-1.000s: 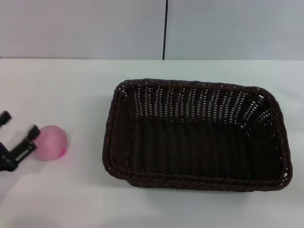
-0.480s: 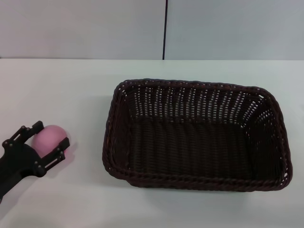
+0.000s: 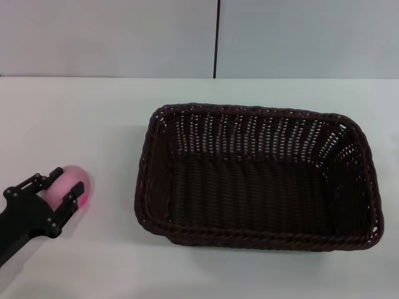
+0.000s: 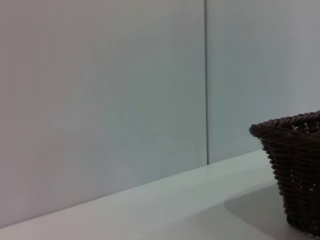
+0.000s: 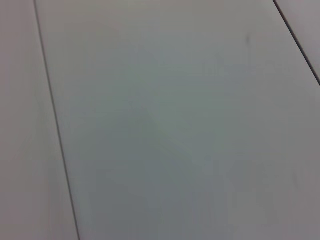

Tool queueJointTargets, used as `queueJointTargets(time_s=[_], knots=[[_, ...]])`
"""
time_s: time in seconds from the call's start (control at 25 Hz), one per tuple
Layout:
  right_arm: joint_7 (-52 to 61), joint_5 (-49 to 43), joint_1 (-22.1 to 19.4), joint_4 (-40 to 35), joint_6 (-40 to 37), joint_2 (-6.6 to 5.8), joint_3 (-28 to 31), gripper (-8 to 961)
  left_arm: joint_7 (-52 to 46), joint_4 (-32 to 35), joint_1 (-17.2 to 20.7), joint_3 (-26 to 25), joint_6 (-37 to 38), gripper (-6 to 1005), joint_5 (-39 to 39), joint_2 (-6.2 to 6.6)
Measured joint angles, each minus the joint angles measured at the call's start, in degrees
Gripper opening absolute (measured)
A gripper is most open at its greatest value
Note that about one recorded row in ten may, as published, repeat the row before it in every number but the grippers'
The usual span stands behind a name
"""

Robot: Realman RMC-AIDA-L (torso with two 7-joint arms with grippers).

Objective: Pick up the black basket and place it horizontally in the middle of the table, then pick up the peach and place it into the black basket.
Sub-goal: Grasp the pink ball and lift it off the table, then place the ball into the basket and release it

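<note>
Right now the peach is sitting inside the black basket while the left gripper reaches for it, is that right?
Not quite. The peach is not in the black basket; it lies on the table, well off to the basket's left, and the basket holds nothing. The left gripper is at the peach, fingers either side. The head view shows this.

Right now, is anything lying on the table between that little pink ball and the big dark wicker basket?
No. In the head view, only bare white table separates the pale-pink peach from the black basket.
</note>
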Motion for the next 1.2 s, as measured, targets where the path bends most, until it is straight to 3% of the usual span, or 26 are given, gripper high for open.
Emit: queueJointTargets(time_s=[0.16,0.28,0.52,0.84,1.0,1.2], knots=[[-0.14,0.04,0.82,1.47,1.45,0.02,0.02,448,0.34,-0.34,0.03,-0.05,-0.34,492,-0.07,-0.01],[-0.82,0.06,0.97,1.98,1.93,0.04,0.01,448,0.34,-0.36,0.03,-0.08,-0.39,302,-0.14,-0.01],[-1.45,0.1,1.07,2.48,2.28,0.06,0.01,449,-0.67,-0.38,-0.28,-1.66,1.74,249,-0.33,0.09],[-1.45,0.1,1.18,2.6,2.28,0.09,0.01,450,-12.34,4.66,-3.62,-4.79,15.67,212,-0.35,0.38],[-1.46,0.1,1.46,2.95,1.79,0.09,0.01,449,-15.33,5.1,-6.52,-3.85,20.11,185,0.09,0.17],[-1.41,0.1,1.62,3.0,1.5,0.09,0.01,449,-18.67,2.83,-10.56,0.85,22.0,143,0.17,-0.21]])
